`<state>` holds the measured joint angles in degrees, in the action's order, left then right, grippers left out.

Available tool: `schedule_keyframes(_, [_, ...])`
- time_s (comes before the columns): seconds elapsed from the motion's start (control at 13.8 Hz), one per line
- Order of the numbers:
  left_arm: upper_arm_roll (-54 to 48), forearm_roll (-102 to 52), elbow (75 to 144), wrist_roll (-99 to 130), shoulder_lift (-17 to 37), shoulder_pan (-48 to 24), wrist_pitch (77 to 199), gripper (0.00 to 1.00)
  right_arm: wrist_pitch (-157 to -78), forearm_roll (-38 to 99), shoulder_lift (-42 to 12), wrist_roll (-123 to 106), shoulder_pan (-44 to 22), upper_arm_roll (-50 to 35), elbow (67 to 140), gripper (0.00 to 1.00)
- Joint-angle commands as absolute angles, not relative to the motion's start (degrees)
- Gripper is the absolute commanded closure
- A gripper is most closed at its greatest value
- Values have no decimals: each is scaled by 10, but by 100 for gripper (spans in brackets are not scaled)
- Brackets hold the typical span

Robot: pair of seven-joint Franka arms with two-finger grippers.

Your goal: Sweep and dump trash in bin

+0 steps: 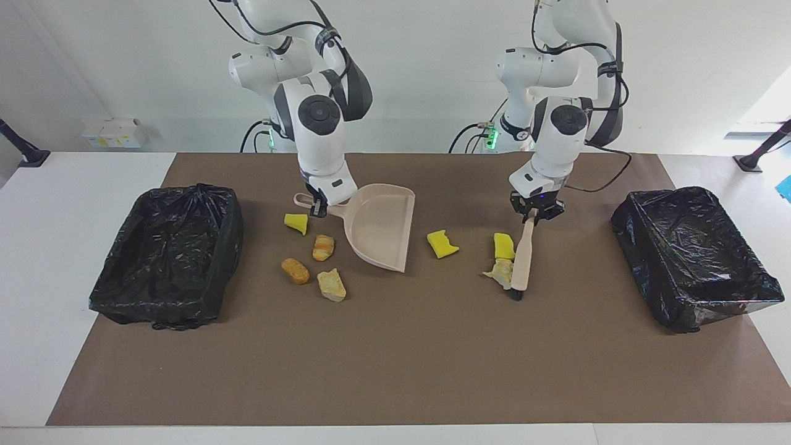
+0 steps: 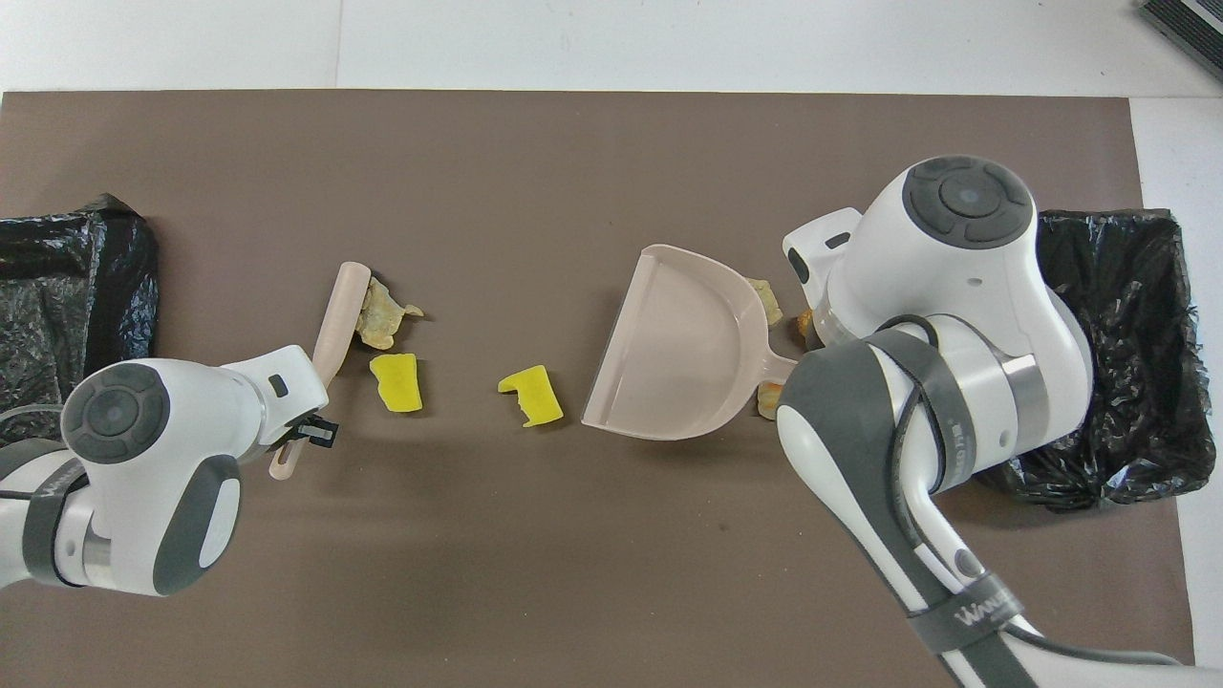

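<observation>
Yellow trash (image 1: pixel 503 245) near left hand's (image 1: pixel 536 213) brush (image 1: pixel 522 259).

Both arms are glossy white with rounded, bulbous shells, broken by dark grey collars at the joints. Each wrist housing carries a round dark grey cap with a ring of segmented buttons. Black cables loop loosely outside the links, strapped down by grey bands; on the right arm (image 2: pixel 917 411) one band at about 5 o'clock bears white lettering (too partial to read whole). Green lights glow at both bases. The left arm (image 1: pixel 559 133) ends in a small black pincer with a faint blue light, the right one's likewise black.
</observation>
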<state>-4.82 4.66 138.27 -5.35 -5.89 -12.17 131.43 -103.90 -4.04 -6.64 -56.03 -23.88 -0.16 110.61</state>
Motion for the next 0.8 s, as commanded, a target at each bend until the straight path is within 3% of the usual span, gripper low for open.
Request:
schedule_keyframes(0.0, [-40, 26, 1399, -56, -81, -156, 1293, 100, -1069, -66, -27, -550, -246, -3, 1163, 100])
schedule_keyframes(0.22, [-40, -3, 1400, -23, -82, -187, 1285, 100, -1112, -70, -19, -508, -256, -4, 1208, 100])
schedule_keyframes(0.72, [-41, -63, 1397, 68, -83, -298, 1287, 100, -1136, -75, -28, -461, -279, -4, 1223, 100])
